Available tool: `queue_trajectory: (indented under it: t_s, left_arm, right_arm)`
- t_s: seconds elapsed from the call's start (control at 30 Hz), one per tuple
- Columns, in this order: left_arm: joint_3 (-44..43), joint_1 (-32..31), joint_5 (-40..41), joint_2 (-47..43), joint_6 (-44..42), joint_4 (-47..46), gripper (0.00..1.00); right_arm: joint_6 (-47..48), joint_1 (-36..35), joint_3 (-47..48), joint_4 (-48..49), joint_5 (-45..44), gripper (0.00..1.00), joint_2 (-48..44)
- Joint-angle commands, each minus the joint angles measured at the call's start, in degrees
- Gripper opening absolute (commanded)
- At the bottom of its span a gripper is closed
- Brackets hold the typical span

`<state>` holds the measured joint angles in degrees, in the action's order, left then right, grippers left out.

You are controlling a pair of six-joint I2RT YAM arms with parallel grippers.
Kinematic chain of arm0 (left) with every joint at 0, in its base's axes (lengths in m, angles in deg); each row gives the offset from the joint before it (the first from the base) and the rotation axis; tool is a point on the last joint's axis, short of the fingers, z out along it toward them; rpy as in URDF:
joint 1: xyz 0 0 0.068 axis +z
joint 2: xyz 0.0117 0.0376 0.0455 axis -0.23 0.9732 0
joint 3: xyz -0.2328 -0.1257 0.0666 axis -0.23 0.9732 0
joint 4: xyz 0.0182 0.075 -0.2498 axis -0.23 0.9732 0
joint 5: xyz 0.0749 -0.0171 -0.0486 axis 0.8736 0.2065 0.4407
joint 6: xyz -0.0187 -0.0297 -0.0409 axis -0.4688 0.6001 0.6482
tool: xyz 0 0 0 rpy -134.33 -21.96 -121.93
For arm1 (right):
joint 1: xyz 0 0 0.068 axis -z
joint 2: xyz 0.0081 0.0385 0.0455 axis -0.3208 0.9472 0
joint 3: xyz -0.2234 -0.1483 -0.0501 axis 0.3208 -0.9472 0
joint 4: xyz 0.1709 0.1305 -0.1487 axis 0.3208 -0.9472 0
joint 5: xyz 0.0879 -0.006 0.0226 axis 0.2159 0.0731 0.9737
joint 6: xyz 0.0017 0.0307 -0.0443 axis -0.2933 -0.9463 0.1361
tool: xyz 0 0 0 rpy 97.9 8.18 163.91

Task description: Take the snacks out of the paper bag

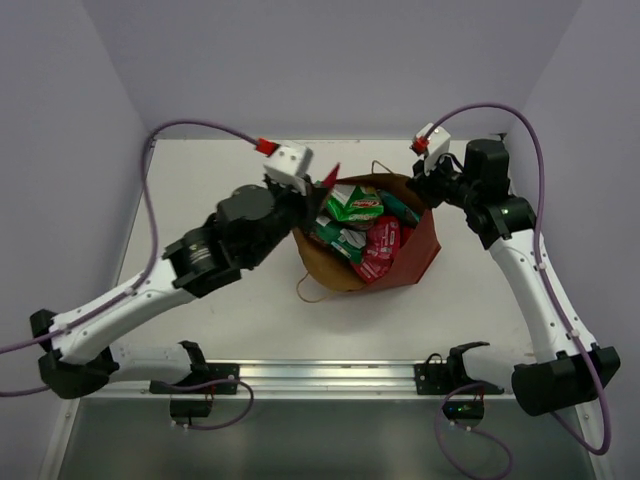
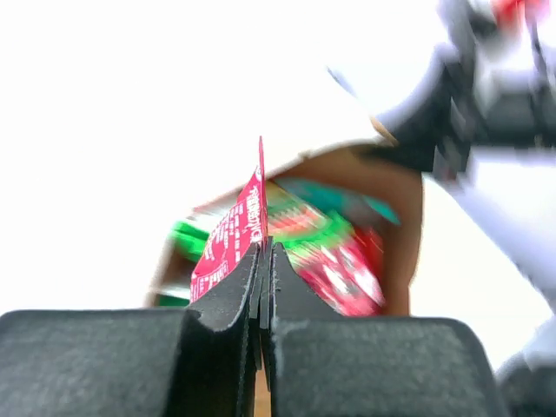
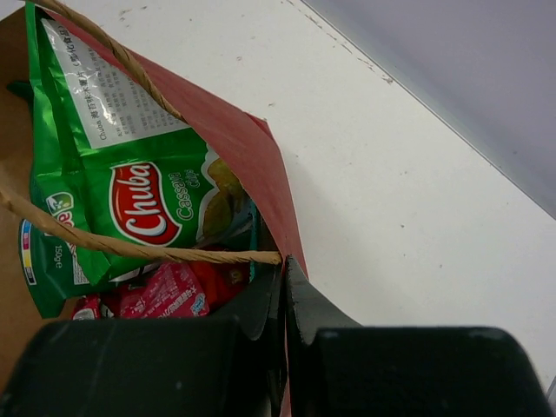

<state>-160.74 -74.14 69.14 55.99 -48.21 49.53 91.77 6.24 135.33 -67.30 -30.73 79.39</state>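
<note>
The red-brown paper bag (image 1: 420, 255) lies mid-table with its mouth open, snacks showing inside. The green-white chip bag (image 1: 352, 203) with red logo lies on top; it also shows in the right wrist view (image 3: 130, 174). A red packet (image 1: 380, 250) and pink sachets (image 3: 165, 291) lie beside it. My left gripper (image 2: 265, 248) is shut on a small red-pink sachet (image 2: 234, 234), held at the bag's left rim (image 1: 325, 180). My right gripper (image 3: 285, 265) is shut on the paper bag's right rim (image 3: 261, 165), by a twisted handle (image 3: 174, 254).
The bag's other handle (image 1: 312, 290) loops onto the white table (image 1: 200, 330) toward the near side. Purple walls close in the back and both sides. A metal rail (image 1: 320, 372) with the arm bases runs along the near edge.
</note>
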Motion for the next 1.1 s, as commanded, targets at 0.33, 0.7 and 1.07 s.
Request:
queue_trajectory:
  t_s: [0.33,0.7,1.07]
  left_arm:
    - [16.19,38.76,2.33,-0.49,-8.91,-10.08,0.00]
    - [8.20,48.45,-6.19,20.91,-4.61,-9.24,0.55]
    - [12.16,18.15,-14.02,-1.08,1.81,-3.87,0.83]
  right_arm:
    - [0.08,-0.10,0.56,7.47,1.56,0.00,-3.67]
    - [-0.54,-0.10,-0.32,7.56,2.53,0.00,-3.49]
    - [-0.45,-0.10,0.73,6.51,2.79,0.00,-4.11]
